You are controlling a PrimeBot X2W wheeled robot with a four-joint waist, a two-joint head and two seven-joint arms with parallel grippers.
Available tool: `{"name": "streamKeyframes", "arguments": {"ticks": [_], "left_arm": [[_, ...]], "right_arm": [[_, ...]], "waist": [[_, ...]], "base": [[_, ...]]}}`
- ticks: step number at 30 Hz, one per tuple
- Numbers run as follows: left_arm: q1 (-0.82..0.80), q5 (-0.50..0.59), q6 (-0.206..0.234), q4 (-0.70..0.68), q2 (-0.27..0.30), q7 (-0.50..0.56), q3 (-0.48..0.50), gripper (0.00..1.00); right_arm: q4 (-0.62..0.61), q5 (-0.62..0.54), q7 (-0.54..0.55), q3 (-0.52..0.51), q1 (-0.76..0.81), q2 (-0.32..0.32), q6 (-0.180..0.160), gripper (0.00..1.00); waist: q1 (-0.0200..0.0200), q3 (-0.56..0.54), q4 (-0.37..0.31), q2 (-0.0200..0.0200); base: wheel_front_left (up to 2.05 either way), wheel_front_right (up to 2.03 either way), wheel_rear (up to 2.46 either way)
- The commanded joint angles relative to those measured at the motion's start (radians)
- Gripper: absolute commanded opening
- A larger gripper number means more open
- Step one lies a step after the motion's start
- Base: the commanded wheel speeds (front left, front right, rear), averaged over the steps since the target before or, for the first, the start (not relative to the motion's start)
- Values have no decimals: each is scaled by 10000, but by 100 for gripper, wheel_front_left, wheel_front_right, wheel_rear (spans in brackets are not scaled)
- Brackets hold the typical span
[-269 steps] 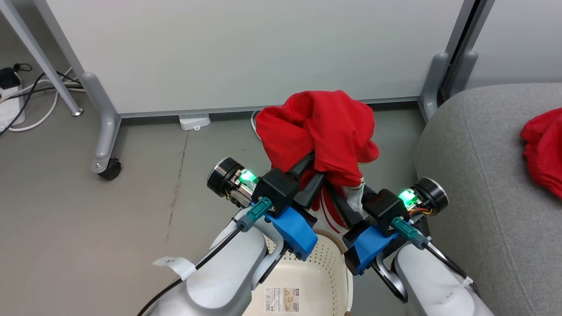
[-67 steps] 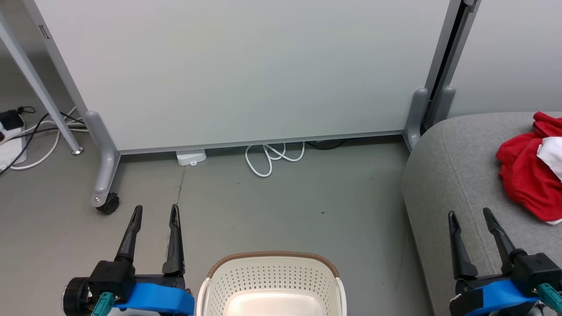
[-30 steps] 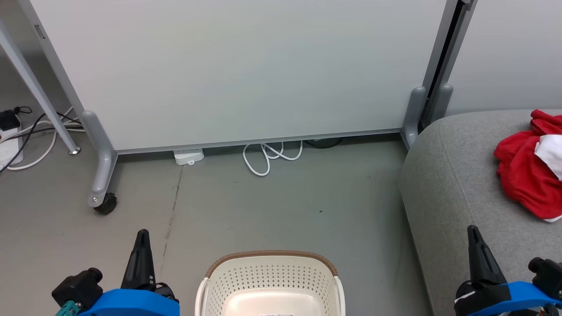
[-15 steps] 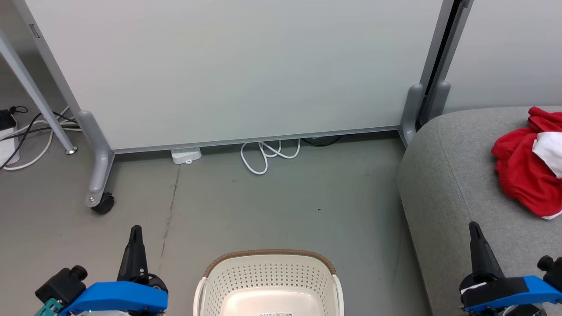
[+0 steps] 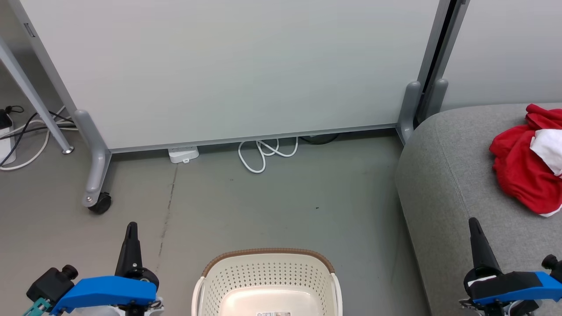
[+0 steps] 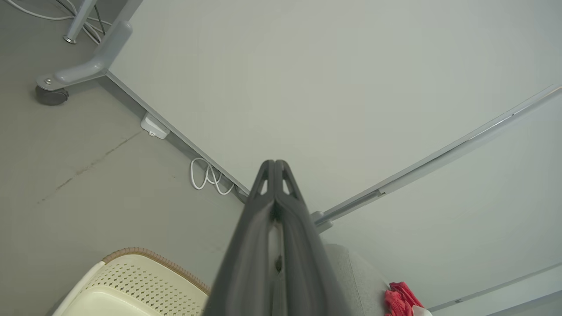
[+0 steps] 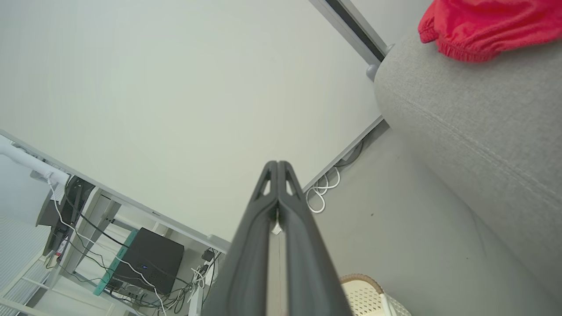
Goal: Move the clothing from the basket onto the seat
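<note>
The red clothing (image 5: 524, 171) with a white panel lies bunched on the grey seat (image 5: 443, 175) at the right; the right wrist view shows the clothing (image 7: 478, 24) on the seat (image 7: 474, 145) too. The cream basket (image 5: 268, 281) with its brown rim stands on the floor at the bottom middle, and nothing shows inside it. My left gripper (image 5: 131, 228) is shut and holds nothing, left of the basket. My right gripper (image 5: 473, 223) is shut and bare, over the seat's front edge. Both wrist views show the fingers (image 6: 274, 169) (image 7: 277, 169) pressed together.
A pale grey wheeled partition (image 5: 228, 70) stands behind the basket, with a castor (image 5: 100, 204) at its left foot. A white cable coil (image 5: 265, 153) and a power strip (image 5: 183, 154) lie on the floor under it. More cables (image 5: 26, 131) trail at the far left.
Both grippers have closed, low at the picture's bottom corners. The whole head view has drifted slightly, so the camera moved. The clothing and the basket lie as before.
</note>
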Motion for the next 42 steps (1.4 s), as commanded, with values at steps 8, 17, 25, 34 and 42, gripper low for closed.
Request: {"name": "streamKeyframes", "arguments": {"ticks": [8, 17, 25, 34, 42], "left_arm": [[-400, -1143, -85, -83, 6, 294, 195, 0], [-505, -2099, -118, -65, 2, 536, 323, 0], [-547, -2891, -146, -50, -1, 739, 422, 0], [-630, -3715, -163, -34, -5, 944, 516, 0], [-659, -4316, -184, -22, -8, 1107, 596, 0]], "right_arm": [[-124, 1229, 296, -38, -337, 1, 6, 0], [-121, 2250, 550, -45, -416, 9, 6, 0], [-119, 3087, 751, -50, -470, 15, 6, 0], [-112, 3959, 975, -56, -521, 23, 6, 0], [-108, 4603, 1119, -60, -580, 29, 6, 0]], "waist": [[-1, 35, -47, 0], [-1, 71, -95, 0], [-1, 103, -137, 0], [-1, 139, -185, 0], [-1, 167, -222, 0]], "base": [[0, 0, 0], [0, 0, 0], [0, 0, 0], [0, 0, 0], [0, 0, 0]]}}
